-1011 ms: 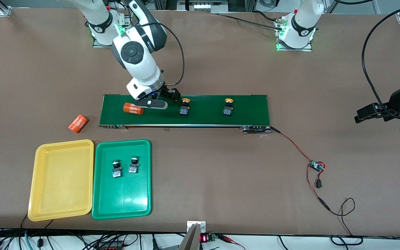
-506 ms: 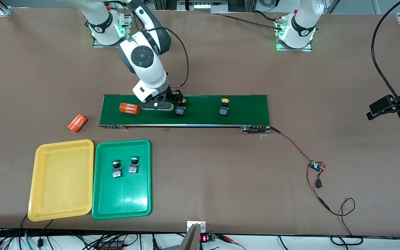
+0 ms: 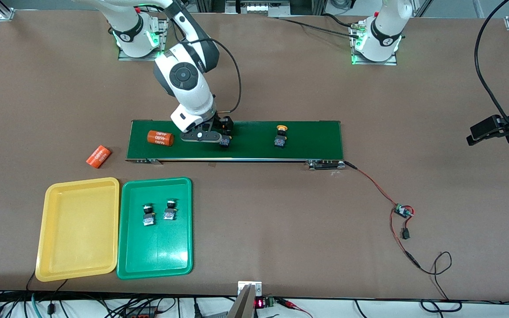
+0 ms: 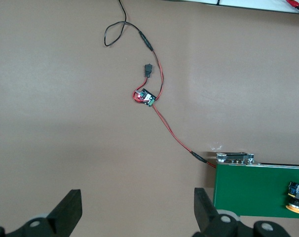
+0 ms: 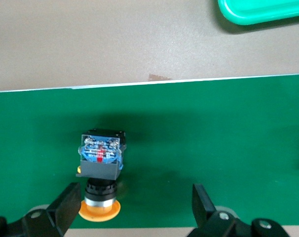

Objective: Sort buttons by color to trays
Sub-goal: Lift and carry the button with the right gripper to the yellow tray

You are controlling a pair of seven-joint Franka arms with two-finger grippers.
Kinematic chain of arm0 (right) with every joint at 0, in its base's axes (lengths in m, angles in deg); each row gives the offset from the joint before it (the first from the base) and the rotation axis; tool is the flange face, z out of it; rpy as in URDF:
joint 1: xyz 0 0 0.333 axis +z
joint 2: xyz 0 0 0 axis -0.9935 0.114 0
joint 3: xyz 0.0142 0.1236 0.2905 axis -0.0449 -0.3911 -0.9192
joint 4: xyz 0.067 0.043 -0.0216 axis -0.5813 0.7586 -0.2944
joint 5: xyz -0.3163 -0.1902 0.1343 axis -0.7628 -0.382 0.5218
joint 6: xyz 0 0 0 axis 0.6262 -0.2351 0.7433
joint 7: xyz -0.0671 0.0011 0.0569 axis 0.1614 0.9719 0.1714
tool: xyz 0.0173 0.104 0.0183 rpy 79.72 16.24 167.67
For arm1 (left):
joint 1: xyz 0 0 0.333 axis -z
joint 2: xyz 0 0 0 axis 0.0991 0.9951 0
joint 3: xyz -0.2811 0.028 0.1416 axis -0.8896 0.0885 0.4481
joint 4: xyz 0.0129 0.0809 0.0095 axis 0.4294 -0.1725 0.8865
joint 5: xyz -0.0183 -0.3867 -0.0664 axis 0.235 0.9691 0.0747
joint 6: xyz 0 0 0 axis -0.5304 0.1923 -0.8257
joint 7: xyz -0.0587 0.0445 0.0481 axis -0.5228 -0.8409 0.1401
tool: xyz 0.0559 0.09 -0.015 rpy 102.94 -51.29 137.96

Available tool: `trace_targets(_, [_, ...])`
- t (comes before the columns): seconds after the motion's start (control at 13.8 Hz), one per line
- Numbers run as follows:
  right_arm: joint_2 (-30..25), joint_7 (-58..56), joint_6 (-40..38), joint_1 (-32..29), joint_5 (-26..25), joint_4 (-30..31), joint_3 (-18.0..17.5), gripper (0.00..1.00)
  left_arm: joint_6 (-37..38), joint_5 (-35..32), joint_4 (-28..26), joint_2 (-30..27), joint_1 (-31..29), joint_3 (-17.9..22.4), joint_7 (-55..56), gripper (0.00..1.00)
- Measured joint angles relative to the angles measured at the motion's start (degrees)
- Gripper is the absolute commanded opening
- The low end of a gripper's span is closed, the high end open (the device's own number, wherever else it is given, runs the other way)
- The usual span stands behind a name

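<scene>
My right gripper (image 3: 222,131) is open, low over the conveyor belt (image 3: 254,148). In the right wrist view a yellow-capped button (image 5: 101,163) lies on its side between the fingers (image 5: 65,207) of my right gripper (image 5: 134,210), close to one of them. That button (image 3: 225,142) shows partly under the hand. A second yellow-capped button (image 3: 280,136) lies farther along the belt toward the left arm's end. Two green-capped buttons (image 3: 148,215) (image 3: 169,210) lie in the green tray (image 3: 157,251). The yellow tray (image 3: 77,229) beside it is empty. My left gripper (image 3: 486,131) is open over bare table.
One orange cylinder (image 3: 159,138) lies on the belt toward the right arm's end, another (image 3: 99,157) on the table off that end. A red-and-black wire with a small circuit board (image 3: 402,211) runs from the belt's other end; it also shows in the left wrist view (image 4: 147,97).
The two yellow-capped buttons and the orange cylinder on the belt have shifted toward the right arm's end. My right gripper has come down over the nearer button. My left gripper has drifted slightly.
</scene>
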Motion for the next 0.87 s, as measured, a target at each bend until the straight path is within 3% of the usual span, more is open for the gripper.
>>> trace_targets(0.29, [1.71, 0.0, 0.08, 0.06, -0.48, -1.28, 0.02, 1.0, 0.01, -0.02, 0.0, -0.18, -0.09, 0.13, 0.0, 1.0])
trace_targets(0.51, [2.19, 0.0, 0.09, 0.06, -1.93, -1.38, 0.1, 0.79, 0.01, -0.03, 0.0, -0.18, -0.18, 0.35, -0.01, 1.0])
trace_targets(0.79, [3.07, -0.24, 0.28, 0.06, -4.06, -1.39, 0.3, 0.64, 0.01, -0.03, 0.0, -0.18, -0.18, 0.36, -0.01, 1.0])
trace_targets(0.87, [3.25, -0.45, 0.32, 0.06, -4.15, -1.4, 0.34, 0.56, 0.01, -0.03, 0.0, -0.18, -0.18, 0.36, -0.02, 1.0])
